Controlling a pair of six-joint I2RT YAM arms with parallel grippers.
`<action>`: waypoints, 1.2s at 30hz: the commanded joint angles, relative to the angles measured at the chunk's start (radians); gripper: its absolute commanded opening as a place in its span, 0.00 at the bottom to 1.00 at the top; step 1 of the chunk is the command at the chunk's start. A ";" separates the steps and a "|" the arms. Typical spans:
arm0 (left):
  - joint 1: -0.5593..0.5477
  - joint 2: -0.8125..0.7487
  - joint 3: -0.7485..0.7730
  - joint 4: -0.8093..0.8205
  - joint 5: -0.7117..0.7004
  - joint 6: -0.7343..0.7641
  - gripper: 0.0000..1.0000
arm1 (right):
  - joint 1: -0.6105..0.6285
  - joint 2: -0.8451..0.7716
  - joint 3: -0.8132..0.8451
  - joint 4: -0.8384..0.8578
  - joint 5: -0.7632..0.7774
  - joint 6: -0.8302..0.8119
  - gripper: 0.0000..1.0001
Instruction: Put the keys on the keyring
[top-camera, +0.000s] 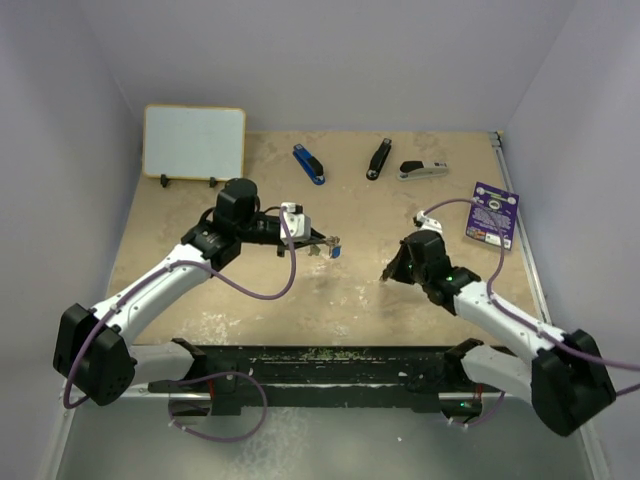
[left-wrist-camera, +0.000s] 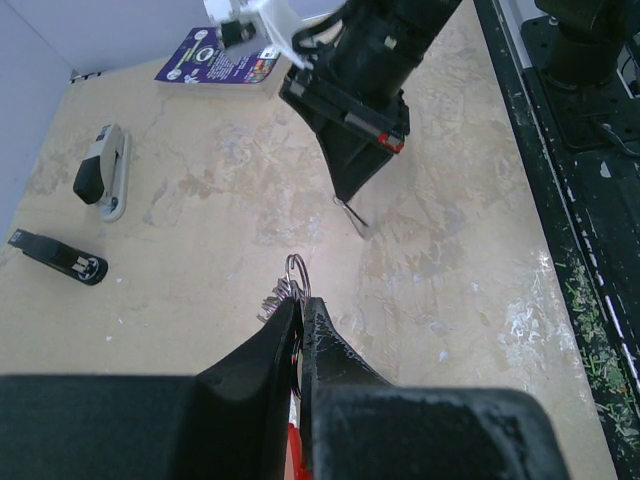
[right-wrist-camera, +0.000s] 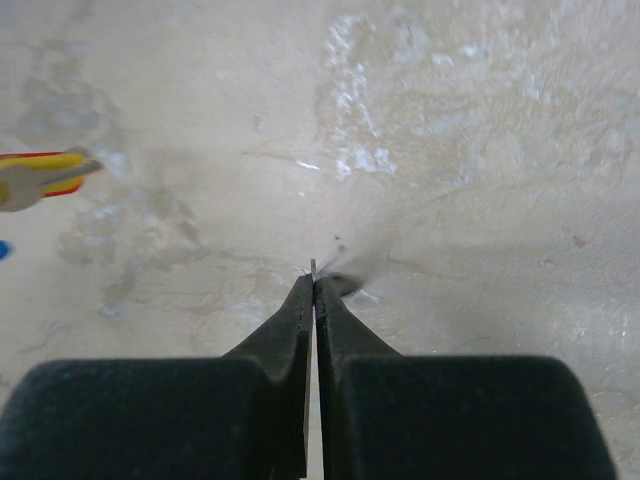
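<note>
My left gripper (top-camera: 318, 242) is shut on the keyring (left-wrist-camera: 296, 275). The thin silver ring pokes out past the fingertips (left-wrist-camera: 301, 302), and a sliver of red fob shows between the jaws. Small coloured keys, one of them blue (top-camera: 335, 250), hang at the gripper's tip above the table. In the right wrist view a yellow and red piece (right-wrist-camera: 40, 175) of that bunch shows at the left edge. My right gripper (top-camera: 388, 272) is shut on a thin key (right-wrist-camera: 313, 267) seen edge-on. Its metal blade (left-wrist-camera: 355, 215) points down near the tabletop, to the right of the keyring.
Along the back lie a blue stapler (top-camera: 309, 164), a black stapler (top-camera: 378, 158) and a grey stapler (top-camera: 423, 170). A purple card (top-camera: 494, 214) lies at the right, and a small whiteboard (top-camera: 194, 142) stands at the back left. A metal rail edges the table's right side.
</note>
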 joint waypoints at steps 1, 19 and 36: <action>0.005 -0.017 -0.013 0.082 0.043 0.009 0.04 | -0.002 -0.166 0.011 0.040 -0.020 -0.143 0.00; 0.003 0.016 0.001 0.090 0.098 0.017 0.04 | 0.047 -0.347 0.197 0.101 -0.403 -0.240 0.00; 0.003 0.018 0.000 0.097 0.076 0.022 0.04 | 0.252 -0.202 0.324 0.134 -0.340 -0.249 0.00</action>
